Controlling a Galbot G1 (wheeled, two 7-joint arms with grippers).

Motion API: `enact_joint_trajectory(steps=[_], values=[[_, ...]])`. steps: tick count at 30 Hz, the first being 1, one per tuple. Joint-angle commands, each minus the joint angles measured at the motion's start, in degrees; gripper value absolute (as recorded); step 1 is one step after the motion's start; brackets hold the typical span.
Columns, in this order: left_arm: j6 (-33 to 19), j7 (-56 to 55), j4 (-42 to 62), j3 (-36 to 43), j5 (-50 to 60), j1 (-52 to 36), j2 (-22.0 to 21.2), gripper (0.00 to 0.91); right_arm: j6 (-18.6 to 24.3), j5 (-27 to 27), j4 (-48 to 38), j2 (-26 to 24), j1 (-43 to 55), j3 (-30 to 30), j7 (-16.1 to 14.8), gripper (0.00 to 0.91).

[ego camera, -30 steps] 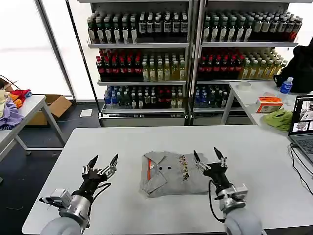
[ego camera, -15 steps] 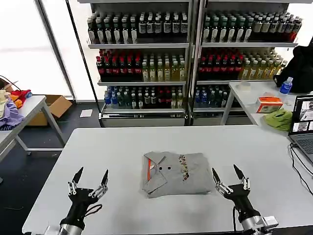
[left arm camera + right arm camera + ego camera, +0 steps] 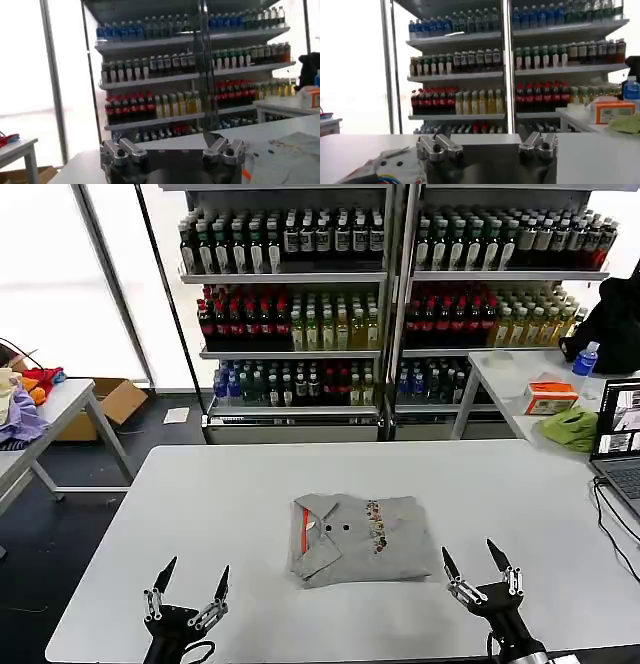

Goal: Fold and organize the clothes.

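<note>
Left gripper (image 3: 190, 582) is hanging low at the near left edge of the white table (image 3: 200, 484), fingers spread wide apart and gripping nothing. Right gripper (image 3: 478, 561) is sitting at the near right edge, its two fingers also splayed wide, nothing between them. Both are pointing level and away from the robot, well apart from each other. Between them, farther in on the tabletop, the folded grey shirt (image 3: 362, 537) is lying flat near the middle, orange strip and dark buttons showing on its left part, the coloured print running down its centre. Neither claw is touching it. Behind the table, shelves of bottles (image 3: 390, 304) are lining the back wall.
</note>
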Motion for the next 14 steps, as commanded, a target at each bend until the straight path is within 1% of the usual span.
enact_joint_trajectory(steps=[1, 14], values=[[-2.56, 0.14, -0.14, -0.23, 2.01, 2.54, -0.47, 0.907, 1.27, -0.15, 0.10, 0.07, -2.00, 0.78, -0.36, 0.907], [-2.30, 0.36, -1.21, -1.25, 1.38, 3.06, -0.75, 0.907, 1.80, -0.31, 0.39, 0.56, -2.46, 1.20, -0.69, 0.907]])
